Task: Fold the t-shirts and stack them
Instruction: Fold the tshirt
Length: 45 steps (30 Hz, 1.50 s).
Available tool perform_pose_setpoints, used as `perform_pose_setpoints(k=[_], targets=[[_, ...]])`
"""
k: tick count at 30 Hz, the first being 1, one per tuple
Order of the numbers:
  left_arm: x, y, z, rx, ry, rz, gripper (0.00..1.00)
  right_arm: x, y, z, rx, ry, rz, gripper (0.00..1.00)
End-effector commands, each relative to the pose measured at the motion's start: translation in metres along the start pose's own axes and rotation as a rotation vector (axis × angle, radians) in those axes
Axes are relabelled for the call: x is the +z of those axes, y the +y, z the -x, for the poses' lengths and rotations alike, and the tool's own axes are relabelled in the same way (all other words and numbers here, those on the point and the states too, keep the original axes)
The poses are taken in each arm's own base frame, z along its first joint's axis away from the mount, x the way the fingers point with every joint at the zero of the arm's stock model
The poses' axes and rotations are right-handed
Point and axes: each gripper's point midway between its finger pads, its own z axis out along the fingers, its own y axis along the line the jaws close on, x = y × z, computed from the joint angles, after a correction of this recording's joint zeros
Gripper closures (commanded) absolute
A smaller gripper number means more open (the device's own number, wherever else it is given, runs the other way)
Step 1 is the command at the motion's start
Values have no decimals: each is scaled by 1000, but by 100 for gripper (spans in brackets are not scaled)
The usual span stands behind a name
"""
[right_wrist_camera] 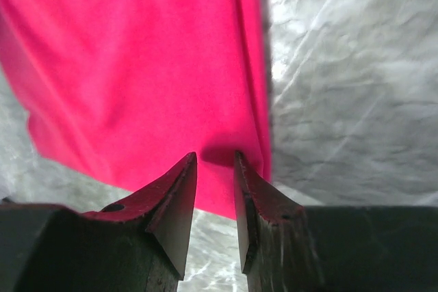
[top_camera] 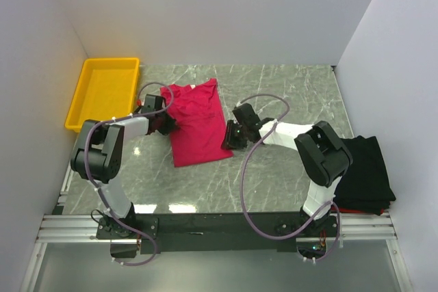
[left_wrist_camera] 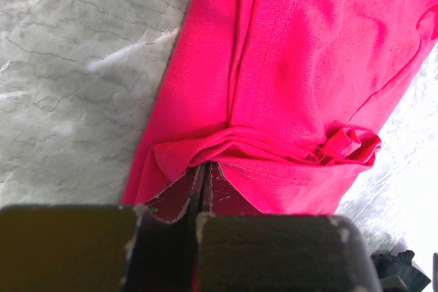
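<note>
1. Grey-green veined marble forms the table top (top_camera: 287, 94). About its middle lies the plain crimson-pink cloth t-shirt (top_camera: 200, 128), folded into a long panel that runs from the far side toward the near side, slightly slanted.
2. The left gripper (top_camera: 164, 122) sits at the left long edge of the crimson-pink t-shirt, near its far half. In the left wrist view its dark fingers (left_wrist_camera: 176, 200) are pressed together with only a hairline slit between them. A fold of the shirt's edge is bunched at their tips and looks pinched there.
3. The right gripper (top_camera: 230, 138) is at the opposite long edge, toward the near end. In the right wrist view its pointed fingers (right_wrist_camera: 174, 196) stand a narrow gap apart. The tips are right at the cloth near the edge, and nothing is held between them.
4. The plain black cloth t-shirt (top_camera: 366, 169) lies in a folded bundle at the table's right side, beside the right arm's base and well apart from the crimson-pink t-shirt.
5. The rectangular yellow plastic tray (top_camera: 76, 104) rests at the far left corner of the table, apart from both shirts.
</note>
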Motion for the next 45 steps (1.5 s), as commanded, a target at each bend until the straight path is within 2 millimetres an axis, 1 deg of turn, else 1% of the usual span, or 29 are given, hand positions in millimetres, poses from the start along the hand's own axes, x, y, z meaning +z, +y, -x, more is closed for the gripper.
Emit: perform_pose_setpoints(k=[1, 5, 9, 12, 14, 16, 17, 19, 20, 22, 23, 24, 25, 26, 27, 28, 30, 31, 32, 34, 35, 36, 37, 38, 40, 41, 43, 44, 45], targets=[[1, -14, 8, 26, -10, -41, 97, -4, -3, -8, 4, -14, 1, 64], [-2, -29, 10, 60, 11, -90, 91, -8, -21, -27, 9, 1, -25, 64], [-17, -46, 15, 96, 6, -146, 81, -19, -19, -27, 1, -11, -18, 64], [-37, -55, 18, 117, -15, -184, 73, -39, -4, -13, -15, -62, 19, 64], [-49, -57, 16, 122, -16, -207, 68, -53, 13, 6, -35, -119, 57, 64], [-55, -58, 8, 120, 0, -223, 67, -57, 19, 17, -46, -145, 55, 64], [-58, -55, -1, 130, 12, -226, 67, -59, 29, 28, -52, -166, 74, 64], [-59, -50, -10, 132, 21, -208, 67, -54, 35, 34, -57, -162, 78, 64], [-60, -46, -16, 130, 26, -202, 68, -56, 44, 44, -61, -177, 94, 64], [-60, -46, -22, 123, 22, -226, 73, -47, 49, 51, -67, -180, 102, 64], [-59, -39, -35, 116, 56, -218, 74, -48, 58, 62, -73, -200, 114, 64], [-57, -44, -38, 122, 54, -239, 76, -44, 58, 66, -80, -201, 104, 64], [-55, -44, -43, 125, 63, -230, 79, -34, 55, 67, -79, -190, 86, 64], [-50, -45, -54, 144, 84, -223, 80, -33, 63, 76, -81, -207, 96, 64], [-47, -45, -58, 151, 83, -214, 81, -30, 64, 81, -81, -210, 97, 64], [-44, -46, -63, 156, 91, -211, 83, -19, 61, 79, -78, -193, 87, 64], [-35, -43, -73, 167, 103, -184, 88, -10, 65, 82, -74, -192, 90, 64], [-31, -40, -77, 170, 108, -169, 89, 2, 58, 77, -69, -169, 67, 64], [-27, -34, -84, 173, 122, -140, 91, 8, 54, 72, -62, -153, 55, 64], [-23, -26, -88, 175, 105, -105, 92, 17, 45, 60, -35, -129, 42, 64], [-23, -16, -99, 177, 119, -82, 92, 22, 32, 46, -15, -99, 22, 64], [-23, -12, -102, 176, 115, -73, 91, 25, 29, 40, 12, -92, 27, 64], [-22, -2, -108, 170, 122, -51, 91, 26, 27, 31, 27, -73, 34, 64], [-23, 2, -115, 174, 131, -45, 91, 29, 12, 14, 47, -40, 10, 64], [-24, 9, -125, 176, 143, -37, 91, 25, 9, 2, 72, -39, 11, 64], [-27, 15, -135, 181, 152, -27, 91, 25, -6, -15, 86, -13, -16, 64], [-33, 23, -146, 179, 162, -19, 91, 17, -7, -23, 104, -21, 0, 64], [-37, 24, -158, 197, 176, -22, 91, 15, -19, -41, 116, 16, -16, 64], [-40, 25, -164, 202, 184, -24, 91, 12, -18, -44, 119, 9, -2, 64]])
